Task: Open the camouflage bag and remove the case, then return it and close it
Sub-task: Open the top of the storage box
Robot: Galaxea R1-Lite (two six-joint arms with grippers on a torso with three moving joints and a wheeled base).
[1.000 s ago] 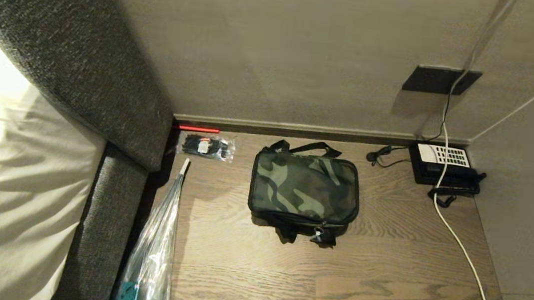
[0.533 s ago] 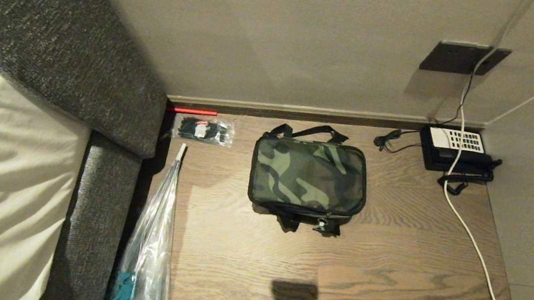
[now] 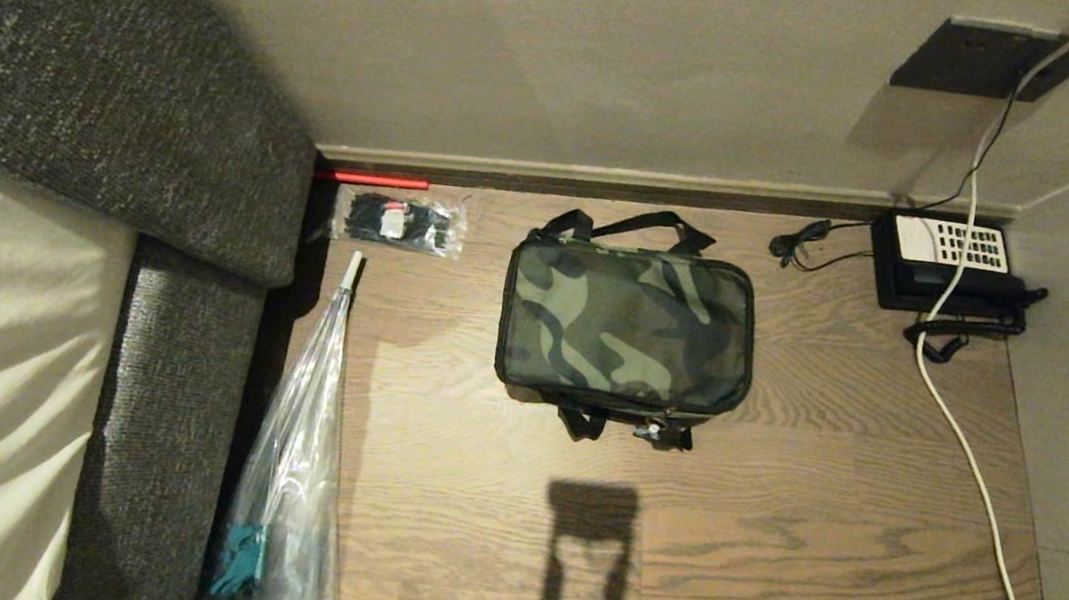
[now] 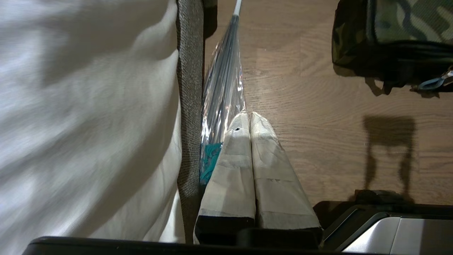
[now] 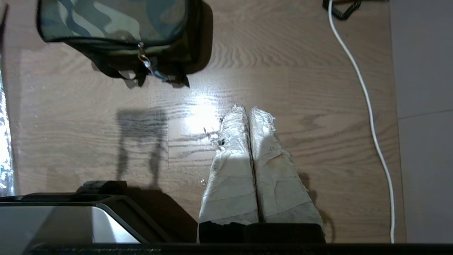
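My view has tipped downward. Left end effector (image 4: 250, 115) and right end effector (image 5: 247, 108), both pressed together, hang short of the camouflage bag (image 3: 627, 326): soft, zipped; I'd pinch its ring pull (image 5: 147, 63).

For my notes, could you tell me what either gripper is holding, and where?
Nothing: the left gripper and right gripper are shut empty, away from the bag.
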